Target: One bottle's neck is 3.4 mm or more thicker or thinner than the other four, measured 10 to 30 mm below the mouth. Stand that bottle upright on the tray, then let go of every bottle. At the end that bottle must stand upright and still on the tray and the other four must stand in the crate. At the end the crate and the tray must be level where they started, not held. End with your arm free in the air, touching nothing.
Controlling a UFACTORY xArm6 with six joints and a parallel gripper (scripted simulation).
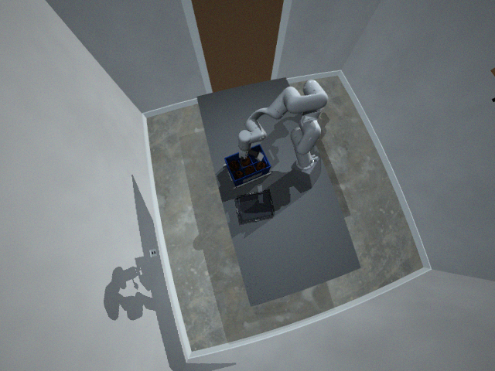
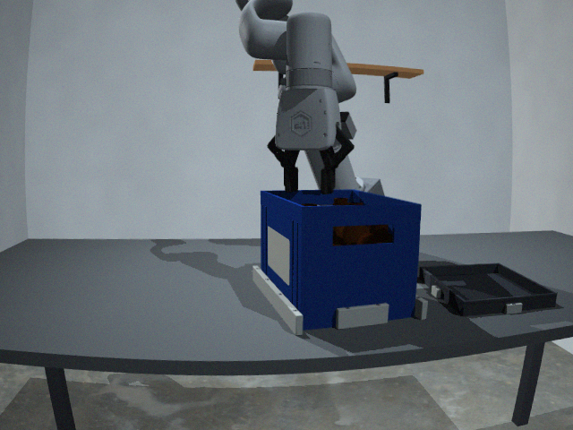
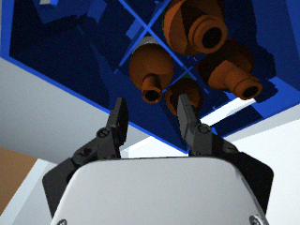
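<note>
1. Standing partly open, holding nothing: fingers (image 1: pixel 244 154) (image 2: pixel 290 179), hovering above the bottles (image 1: pixel 261 165) (image 2: pixel 363 235) (image 3: pixel 178 28) and beside the rim of the blue crate (image 1: pixel 265 158) (image 2: pixel 361 272) (image 3: pixel 283 96) in the exterior view.

2. Standing inside the crate: all the bottles visible in these views, some partly hidden. Carrying no visible bottle: tray (image 1: pixel 237 211) (image 2: pixel 485 307), lying level beside the crate on the bench (image 1: pixel 303 239) (image 2: pixel 139 305).

3. Probably aligning for a first neck check or grasp. Not showing clearly which neck is differing; risking a wrong pick from perspective and shadow.

4. If lowering off-centre, possibly striking a mouth, catching a divider (image 3: pixel 147 31) or pressing on the crate rim, so tipping or shifting the crate.

5. If closing too high, possibly gauging the lip instead of the neck.

6. If lifting askew, possibly snagging neighbours; if releasing early over the tray, possibly toppling the chosen bottle.
</note>
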